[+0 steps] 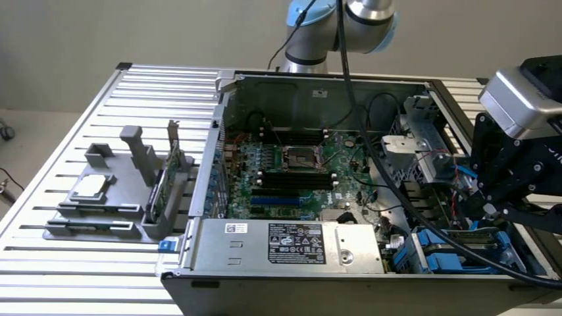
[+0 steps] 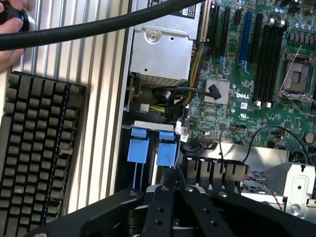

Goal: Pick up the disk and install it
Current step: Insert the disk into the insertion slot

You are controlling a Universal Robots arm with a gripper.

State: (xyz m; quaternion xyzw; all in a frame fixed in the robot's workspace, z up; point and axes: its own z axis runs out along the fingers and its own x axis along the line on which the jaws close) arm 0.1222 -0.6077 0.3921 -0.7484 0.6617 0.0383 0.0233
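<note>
Claw closed at the blue carrier end of the disk, standing edgewise in its bay, exterior view's lower right; hold unconfirmed.

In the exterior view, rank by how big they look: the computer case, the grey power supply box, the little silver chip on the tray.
1. open grey metal computer case
2. grey labelled power-supply box
3. small square silver chip
The gaps are plain; nearness to the camera changes nothing.
</note>
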